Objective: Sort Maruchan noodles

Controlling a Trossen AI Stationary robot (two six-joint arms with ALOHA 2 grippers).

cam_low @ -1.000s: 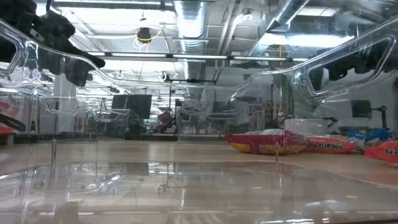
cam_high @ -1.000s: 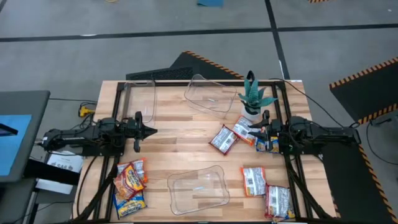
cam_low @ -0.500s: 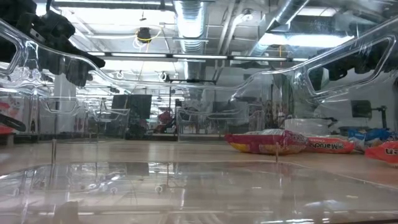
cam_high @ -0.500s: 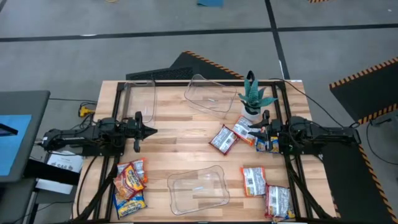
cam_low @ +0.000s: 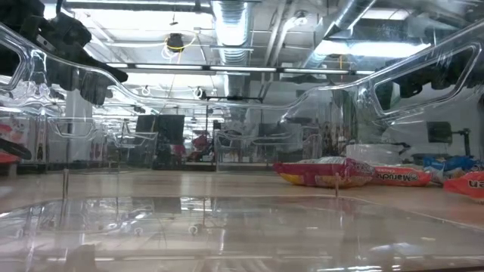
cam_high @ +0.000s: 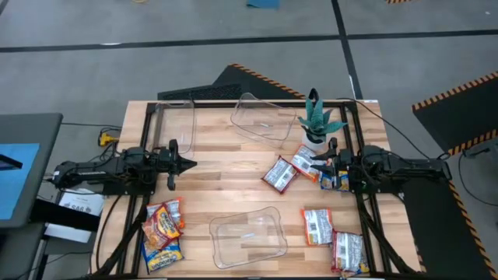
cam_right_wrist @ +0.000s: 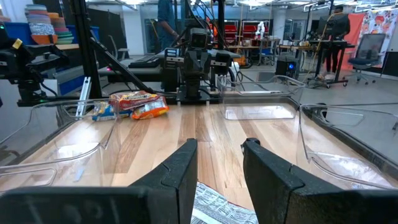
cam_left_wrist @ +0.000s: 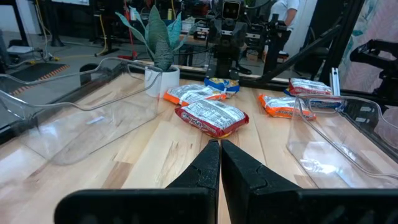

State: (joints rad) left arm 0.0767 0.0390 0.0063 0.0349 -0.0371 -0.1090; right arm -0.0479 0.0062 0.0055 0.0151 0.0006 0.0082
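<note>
Several Maruchan packets lie flat on the wooden table. Two red-and-white ones (cam_high: 278, 174) (cam_high: 304, 165) sit near the middle right, a yellow-and-blue one (cam_high: 333, 181) under my right arm, two more (cam_high: 317, 226) (cam_high: 348, 253) at the near right. An orange and yellow cluster (cam_high: 162, 229) lies at the near left. My left gripper (cam_high: 191, 163) (cam_left_wrist: 219, 152) is shut and hovers at the left, pointing right. My right gripper (cam_high: 313, 162) (cam_right_wrist: 219, 152) is open, level above a red-and-white packet (cam_right_wrist: 222, 205).
Three clear bins rest on the table: far left (cam_high: 176, 123), far middle (cam_high: 263, 120) and near middle (cam_high: 247, 237). A potted plant (cam_high: 317, 118) stands by the right gripper. Bare wood (cam_high: 226, 175) lies between the two grippers.
</note>
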